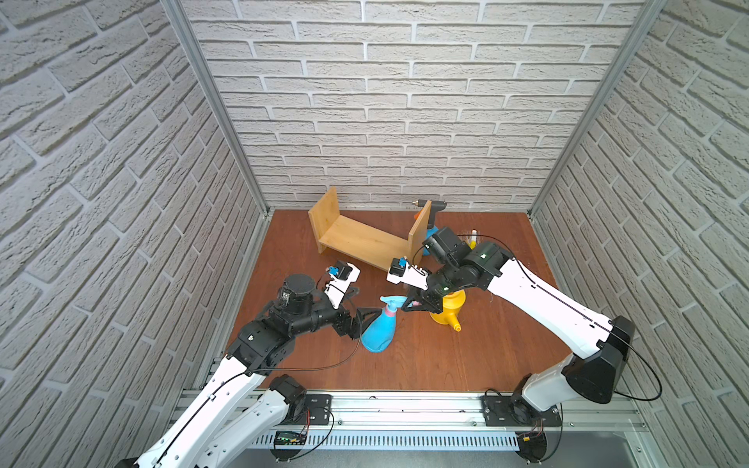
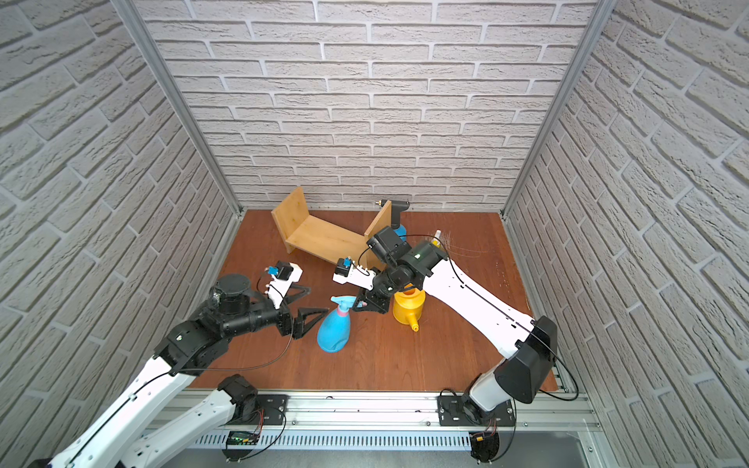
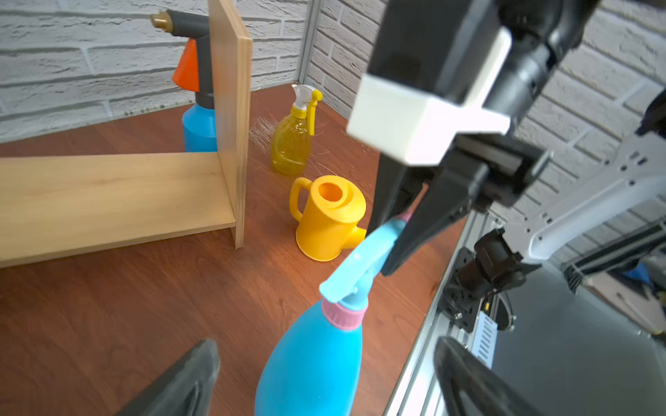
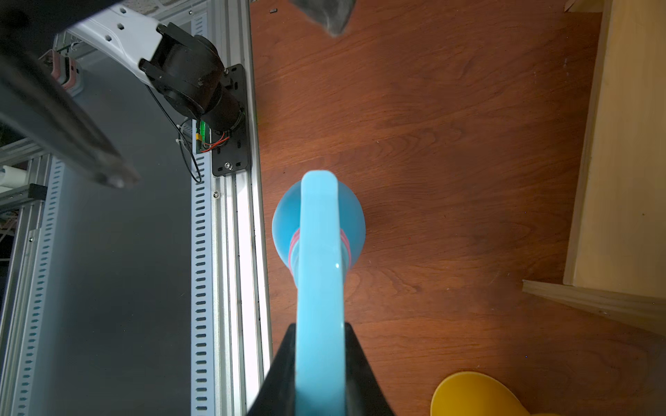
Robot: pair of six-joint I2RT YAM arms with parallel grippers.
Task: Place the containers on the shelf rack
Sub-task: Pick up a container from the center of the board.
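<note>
The light-blue spray bottle (image 1: 376, 333) (image 2: 333, 330) (image 3: 313, 360) hangs tilted above mid-table with its pink collar up. My right gripper (image 1: 405, 308) (image 2: 359, 305) (image 4: 319, 329) is shut on the bottle's trigger head from above. My left gripper (image 1: 369, 300) (image 2: 319, 300) (image 3: 326, 363) is open, with a finger on either side of the bottle's body, apart from it. The shelf rack (image 1: 364, 240) (image 2: 324, 239) (image 3: 108, 194) sits bare at the back. The yellow watering can (image 1: 449, 313) (image 3: 331, 219) stands under the right arm. The translucent yellow spray bottle (image 3: 292, 144) and the blue pump sprayer (image 3: 198, 122) stand behind the rack's right panel.
Brick-patterned walls (image 1: 385, 121) enclose the wooden table (image 1: 446, 356) on three sides. An aluminium rail (image 1: 405, 405) with both arm bases runs along the front edge. The right arm (image 1: 547, 300) reaches across the table's right half, over the watering can.
</note>
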